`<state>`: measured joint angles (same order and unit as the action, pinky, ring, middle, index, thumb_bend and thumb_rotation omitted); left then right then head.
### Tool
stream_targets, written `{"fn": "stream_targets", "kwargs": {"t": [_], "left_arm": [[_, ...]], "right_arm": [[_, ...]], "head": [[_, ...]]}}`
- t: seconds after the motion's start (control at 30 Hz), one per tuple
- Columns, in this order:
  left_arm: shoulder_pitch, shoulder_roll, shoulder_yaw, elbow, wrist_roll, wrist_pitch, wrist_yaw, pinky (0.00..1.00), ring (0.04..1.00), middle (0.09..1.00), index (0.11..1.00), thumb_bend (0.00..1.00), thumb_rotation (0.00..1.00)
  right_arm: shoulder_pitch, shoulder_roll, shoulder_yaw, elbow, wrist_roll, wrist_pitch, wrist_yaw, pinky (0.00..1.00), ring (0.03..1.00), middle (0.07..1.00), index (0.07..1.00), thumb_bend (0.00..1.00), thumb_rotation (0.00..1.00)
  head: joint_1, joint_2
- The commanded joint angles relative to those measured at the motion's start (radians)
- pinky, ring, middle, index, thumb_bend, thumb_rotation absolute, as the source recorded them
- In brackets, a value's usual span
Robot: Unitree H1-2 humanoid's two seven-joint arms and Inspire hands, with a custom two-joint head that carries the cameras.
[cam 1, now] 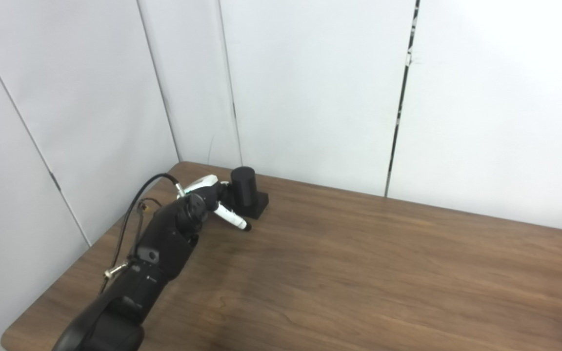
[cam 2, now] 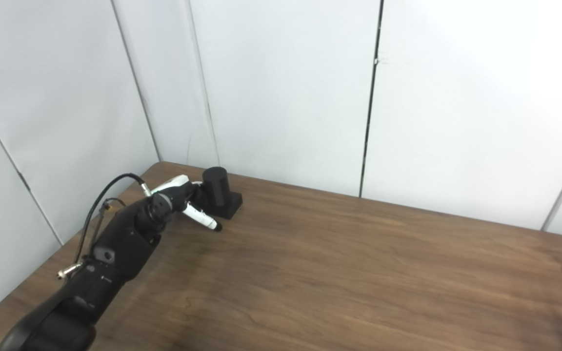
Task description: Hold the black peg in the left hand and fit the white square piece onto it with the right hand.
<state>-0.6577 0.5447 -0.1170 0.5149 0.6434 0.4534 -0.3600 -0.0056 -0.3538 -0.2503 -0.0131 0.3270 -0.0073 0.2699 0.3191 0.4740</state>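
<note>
I face a dark wood-grain table [cam 1: 359, 273] whose far edge meets pale grey wall panels [cam 1: 310, 87]. Dark seams [cam 1: 400, 97] split the panels behind the table; soft, even light.

Bright, even overhead light w/ soft shadows on table [cam 1: 359, 253]; pics slightly soft, no glare.
</note>
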Motion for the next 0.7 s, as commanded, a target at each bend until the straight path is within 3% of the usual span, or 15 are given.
{"fn": "stream_targets", "kwargs": {"t": [0.0,0.2,0.67], "left_arm": [[-0.067,0.019,-0.009,0.009,-0.012,-0.016,0.037,1.00,1.000,1.000,0.960,1.00,0.28],[-0.104,0.003,-0.058,0.101,-0.031,-0.047,0.093,1.00,1.000,1.000,0.963,1.00,0.25],[-0.138,-0.011,-0.080,0.173,-0.105,-0.078,0.152,1.00,1.000,1.000,0.994,1.00,0.23]], "right_arm": [[0.002,-0.016,-0.009,-0.030,0.016,-0.006,0.007,1.00,1.000,0.898,1.000,0.58,0.93],[0.021,-0.031,-0.013,-0.031,0.037,-0.013,0.028,1.00,1.000,0.900,1.000,0.57,0.92],[0.052,-0.047,-0.024,-0.050,0.060,0.002,0.051,1.00,0.996,0.886,1.000,0.58,0.88]], "head": [[-0.001,0.001],[-0.008,0.000],[-0.011,0.021]]}}
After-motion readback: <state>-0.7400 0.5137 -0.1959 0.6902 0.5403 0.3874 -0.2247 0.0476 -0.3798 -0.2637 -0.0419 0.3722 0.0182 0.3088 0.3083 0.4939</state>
